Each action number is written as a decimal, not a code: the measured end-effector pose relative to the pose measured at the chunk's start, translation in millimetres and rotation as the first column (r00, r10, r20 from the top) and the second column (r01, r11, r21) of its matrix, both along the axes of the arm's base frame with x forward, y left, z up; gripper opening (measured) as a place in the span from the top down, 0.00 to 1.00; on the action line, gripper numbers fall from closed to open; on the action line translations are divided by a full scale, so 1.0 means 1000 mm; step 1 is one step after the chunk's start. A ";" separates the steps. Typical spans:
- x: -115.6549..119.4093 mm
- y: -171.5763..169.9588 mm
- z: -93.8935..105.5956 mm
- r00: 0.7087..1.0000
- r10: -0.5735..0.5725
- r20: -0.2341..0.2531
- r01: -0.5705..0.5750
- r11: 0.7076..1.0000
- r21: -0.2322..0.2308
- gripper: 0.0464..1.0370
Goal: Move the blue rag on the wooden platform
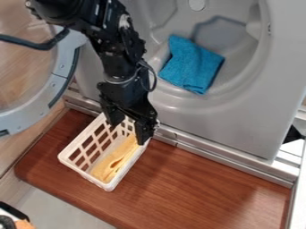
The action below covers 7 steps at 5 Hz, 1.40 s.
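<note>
My gripper (128,129) hangs over the upper end of the white basket, left of centre, its two fingers apart with nothing visible between them. The blue rag (192,65) lies crumpled inside the round grey opening of the machine, up and to the right of the gripper and well away from it. Below the machine, the reddish-brown wooden platform (203,188) spans the lower part of the view.
A white lattice basket (82,171) stands on the platform's left part, holding a yellow cloth (115,160). The machine's open round door (30,118) is at the left. A metallic ledge (230,161) runs between the machine and the platform.
</note>
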<state>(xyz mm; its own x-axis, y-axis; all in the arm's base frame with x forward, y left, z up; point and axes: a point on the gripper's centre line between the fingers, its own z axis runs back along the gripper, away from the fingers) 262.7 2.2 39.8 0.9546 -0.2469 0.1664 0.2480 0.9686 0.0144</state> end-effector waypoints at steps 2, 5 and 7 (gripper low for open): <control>0.012 -0.008 -0.008 0.998 -0.065 0.017 0.066 0.995 -0.079 0.04; 0.118 -0.026 0.013 0.970 0.119 0.213 -0.105 0.991 -0.080 0.04; 0.126 -0.031 0.074 0.948 0.219 0.229 -0.159 0.954 -0.255 0.04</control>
